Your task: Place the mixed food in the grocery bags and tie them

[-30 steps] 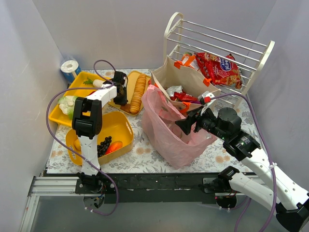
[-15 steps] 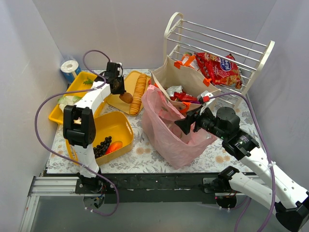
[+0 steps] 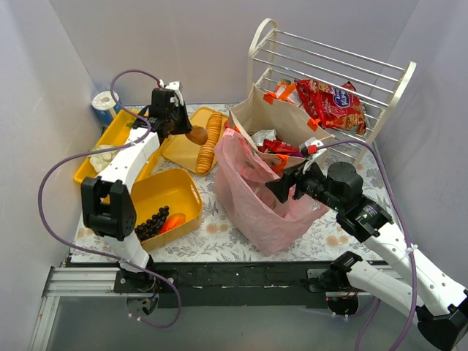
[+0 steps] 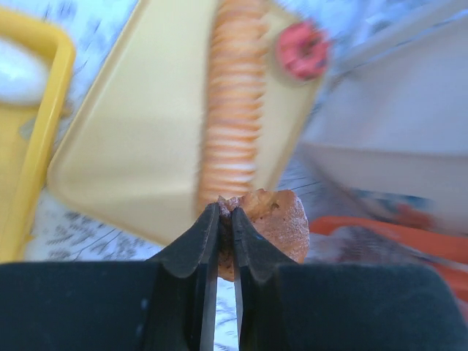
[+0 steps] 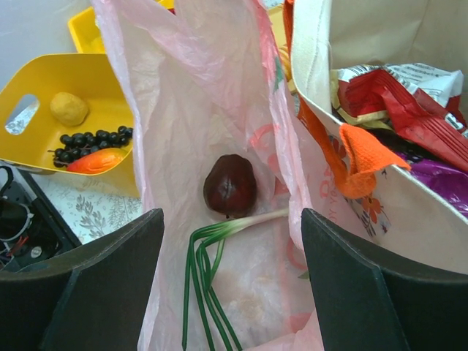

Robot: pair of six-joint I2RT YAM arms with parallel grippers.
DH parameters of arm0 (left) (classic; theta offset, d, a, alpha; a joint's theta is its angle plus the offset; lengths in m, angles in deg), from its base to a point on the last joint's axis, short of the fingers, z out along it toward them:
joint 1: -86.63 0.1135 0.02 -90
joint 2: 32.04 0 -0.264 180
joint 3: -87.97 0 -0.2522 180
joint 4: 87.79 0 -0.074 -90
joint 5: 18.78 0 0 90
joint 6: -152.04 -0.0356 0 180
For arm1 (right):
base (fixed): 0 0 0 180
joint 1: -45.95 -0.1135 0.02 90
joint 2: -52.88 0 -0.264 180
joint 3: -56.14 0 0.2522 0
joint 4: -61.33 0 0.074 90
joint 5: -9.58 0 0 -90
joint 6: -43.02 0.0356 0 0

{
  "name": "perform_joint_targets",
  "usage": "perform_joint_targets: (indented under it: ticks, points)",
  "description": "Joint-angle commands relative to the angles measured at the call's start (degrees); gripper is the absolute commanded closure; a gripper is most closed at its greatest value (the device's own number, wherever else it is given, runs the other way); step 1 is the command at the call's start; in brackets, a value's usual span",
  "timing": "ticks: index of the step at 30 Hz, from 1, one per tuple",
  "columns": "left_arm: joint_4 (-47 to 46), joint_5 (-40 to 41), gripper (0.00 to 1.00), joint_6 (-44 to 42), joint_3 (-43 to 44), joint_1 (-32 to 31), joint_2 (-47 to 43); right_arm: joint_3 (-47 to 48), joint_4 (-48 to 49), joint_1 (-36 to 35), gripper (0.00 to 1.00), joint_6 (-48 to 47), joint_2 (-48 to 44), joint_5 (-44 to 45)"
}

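**Mixed food split between trays and bags, one brown piece in the left gripper**

At the far left, a blue-and-white paper roll [image 3: 107, 102] stands behind a bright yellow plastic tray [image 3: 115, 135] with pale produce in it. Nearer, a deep yellow tub [image 3: 175, 186] holds dark grapes [image 3: 152, 219] and an orange piece [image 3: 172, 221]. The right wrist view also shows a small yellow fruit [image 5: 69, 108] in it.

The left gripper [image 3: 188, 133] is clamped on a round brown piece of food [image 3: 197, 135]. Its black fingertips [image 4: 197, 241] pinch the piece by its edge, over a flat pale-yellow tray [image 3: 179, 150] that carries a long ridged loaf of bread.

Just to the right stands the thin translucent pink plastic bag [image 3: 252, 190], mouth open. A dark red fruit [image 5: 229, 185] and green stalks [image 5: 208, 270] lie at its bottom. The right gripper [image 3: 281, 188] hovers at the bag's right rim, jaws spread wide with nothing between them.

Behind the pink bag and touching it is the stiff beige tote [image 3: 274, 117] with orange strap handles [image 5: 355, 157]. It contains red crinkly packets [image 5: 409, 102] and a purple packet [image 5: 442, 175]. At the far right, a white wire rack [image 3: 329, 62] holds a red snack packet [image 3: 333, 102].
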Motion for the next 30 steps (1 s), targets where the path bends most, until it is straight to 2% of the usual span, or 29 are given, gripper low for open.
perform_joint_targets:
  ticks: [1,5,9,12,15,18,24,30]
  points:
    - [-11.0,-9.0,1.0,1.3,2.2,-6.5,-15.0,1.7,-1.1,0.4,0.17,-0.4,-0.4,4.1]
    - [-16.2,-9.3,1.0,1.5,2.5,-11.9,-21.0,2.9,-3.3,0.3,0.17,-1.0,-0.2,8.2]
    - [-19.0,-8.1,1.0,-2.3,2.9,-18.1,-21.9,3.2,-4.8,0.3,0.16,-0.9,-0.4,9.6]
    - [-17.9,-1.6,1.0,-10.0,3.2,-29.5,-19.2,3.4,-5.5,0.3,0.17,-0.9,-0.4,10.9]
    - [-12.8,8.2,1.0,-18.2,4.3,-36.1,-16.0,4.0,-6.7,0.3,0.16,-0.3,-0.4,12.7]
    - [-12.2,13.5,1.0,-21.4,2.7,-37.6,-14.3,4.4,-8.5,0.4,0.17,1.6,-0.9,16.9]
    - [-13.5,14.8,1.0,-22.1,-3.8,-37.7,-16.4,3.0,-9.6,0.3,0.16,4.0,-4.3,25.3]
    - [-13.8,10.5,1.0,-21.8,-9.9,-37.7,-20.0,2.4,-9.9,0.3,0.16,4.1,-6.1,27.9]
